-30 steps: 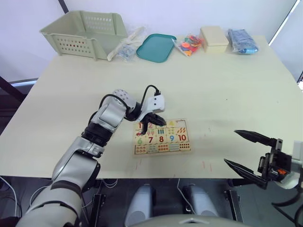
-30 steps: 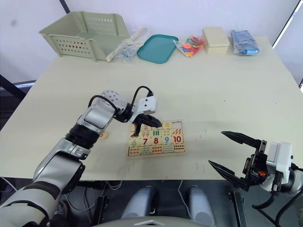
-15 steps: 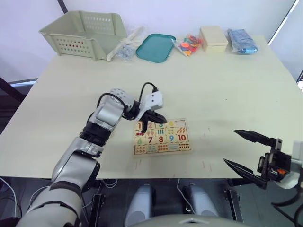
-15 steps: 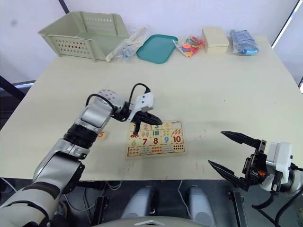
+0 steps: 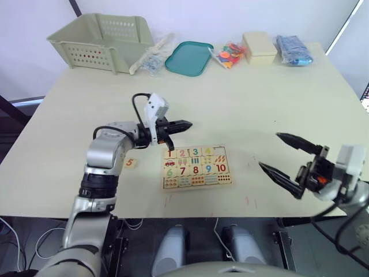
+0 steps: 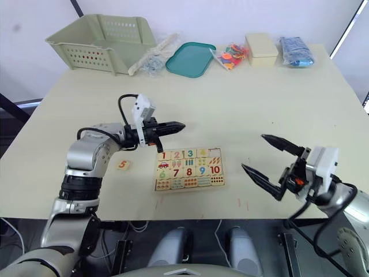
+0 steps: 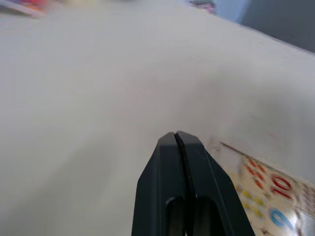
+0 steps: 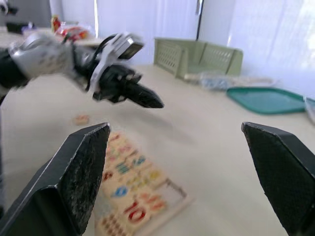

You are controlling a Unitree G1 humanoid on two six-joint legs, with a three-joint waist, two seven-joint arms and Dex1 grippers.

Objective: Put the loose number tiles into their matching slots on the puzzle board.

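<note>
My left gripper (image 5: 183, 123), pressed together and empty, hovers beside the puzzle board (image 5: 197, 168), near the board's far edge. One loose tile, the 5 (image 5: 131, 163), lies left of the board; picking it up likely comes next.

Left of frame centre, the left arm bends at the elbow, its forearm level and its claw (image 5: 183, 123) pointing right with both fingers pressed together, empty. At lower right, the right claw (image 6: 266, 160) points left, fingers spread wide, holding nothing.
</note>
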